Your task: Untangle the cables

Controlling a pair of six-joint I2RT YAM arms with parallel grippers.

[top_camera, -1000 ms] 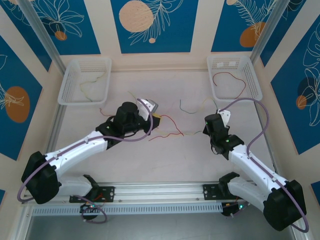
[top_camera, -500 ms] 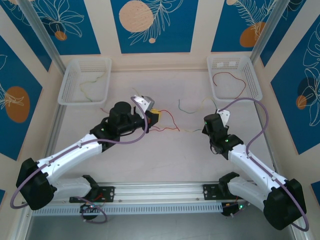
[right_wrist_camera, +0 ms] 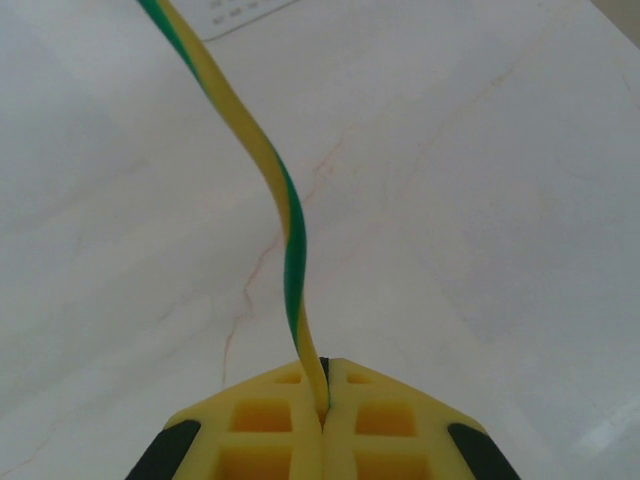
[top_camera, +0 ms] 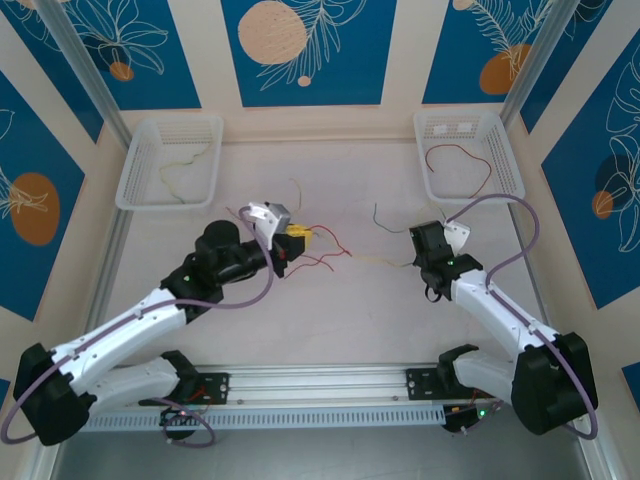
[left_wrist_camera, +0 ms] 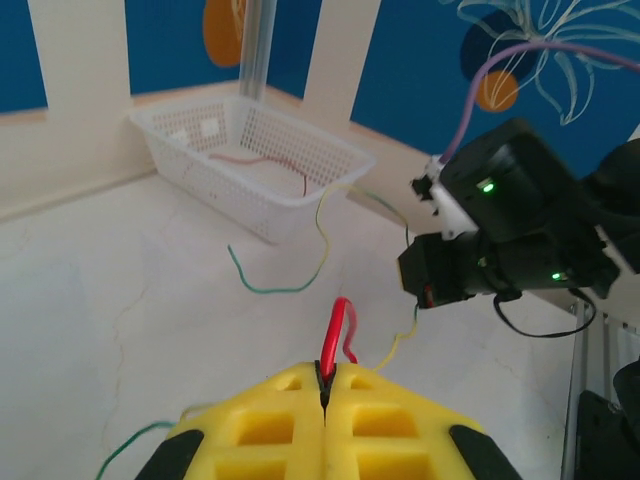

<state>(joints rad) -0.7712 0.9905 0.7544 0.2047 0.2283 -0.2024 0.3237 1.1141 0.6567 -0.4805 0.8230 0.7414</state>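
My left hand (left_wrist_camera: pixel 325 385) is clamped on the red cable (left_wrist_camera: pixel 333 335) and my right hand (right_wrist_camera: pixel 323 395) on the yellow-green cable (right_wrist_camera: pixel 293 250), each strand running ahead of its fingertips over the desk (right_wrist_camera: pixel 480 200), held well apart, I judge, to draw the tangle open.

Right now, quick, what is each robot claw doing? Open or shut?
Left gripper: shut, pinching the red cable.
Right gripper: shut, pinching the yellow-and-green cable.
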